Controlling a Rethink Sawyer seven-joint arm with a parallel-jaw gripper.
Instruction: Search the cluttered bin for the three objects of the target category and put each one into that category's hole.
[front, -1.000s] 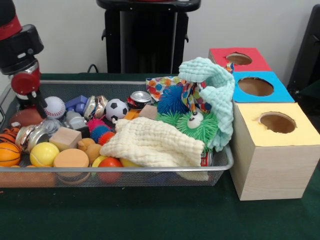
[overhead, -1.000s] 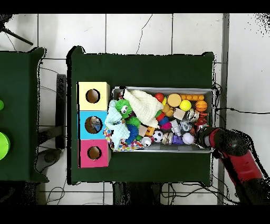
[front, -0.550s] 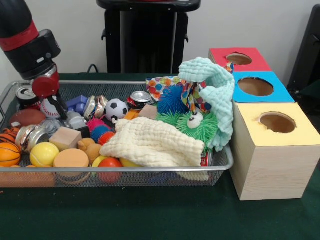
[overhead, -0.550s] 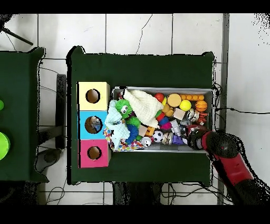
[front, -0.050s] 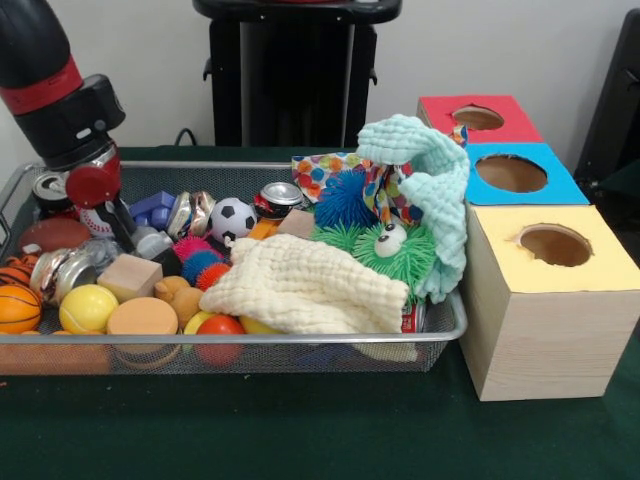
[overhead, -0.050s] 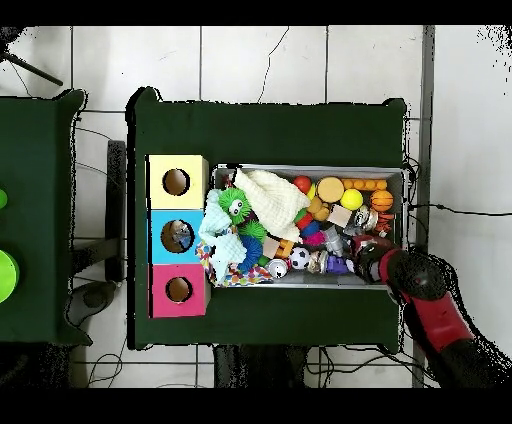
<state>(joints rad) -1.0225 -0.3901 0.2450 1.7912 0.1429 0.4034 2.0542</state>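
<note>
- Fingers of the gripper (front, -0.050s: 122, 222): cannot tell if open or closed, only one dark prong shows below the red wrist disc.
- Gripper is low in the left end of the wire bin (front, -0.050s: 250, 338). It sits just beside a baseball (front, -0.050s: 90, 218), with a silver can (front, -0.050s: 48, 190) behind it. Contact is unclear.
- Overhead: gripper (overhead, -0.050s: 365, 262) is at the lower right of the bin (overhead, -0.050s: 320, 166), with the red arm running off to the lower right.
- Bin is full of clutter: soccer ball (front, -0.050s: 232, 218), basketball (front, -0.050s: 18, 305), yellow ball (front, -0.050s: 88, 308), wooden block (front, -0.050s: 130, 277) and a second can (front, -0.050s: 280, 197).
- Cream cloth (front, -0.050s: 310, 285) is draped over the front centre, and a mint cloth (front, -0.050s: 430, 180) is heaped at the right end over a green fuzzy toy (front, -0.050s: 385, 250).
- Three hole boxes stand in a row to the right of the bin: yellow box (front, -0.050s: 550, 300) nearest, blue box (front, -0.050s: 512, 172) in the middle, red box (front, -0.050s: 478, 117) at the back.
- Target category is not identifiable. All balls and cans seen are in the bin.
</note>
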